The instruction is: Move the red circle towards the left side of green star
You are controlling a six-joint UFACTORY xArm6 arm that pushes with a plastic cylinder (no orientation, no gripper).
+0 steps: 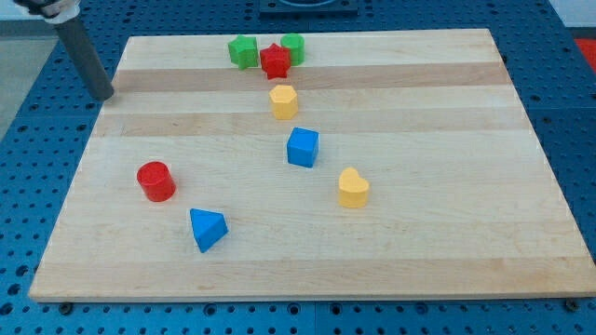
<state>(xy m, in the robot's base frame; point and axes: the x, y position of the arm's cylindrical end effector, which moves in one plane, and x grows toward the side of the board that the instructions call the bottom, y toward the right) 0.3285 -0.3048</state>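
The rod has no fingers to open or close; its tip rests bare at the board's upper-left edge, touching nothing. Nearest to it, toward the view's bottom and slightly right, sits the red circle, with a blue triangle just beyond. Farther right along the top edge stands the green star, a red star touching its right side. A good push would probably start from the circle's lower-left side, driving it up and right, stopping just left of the green star.
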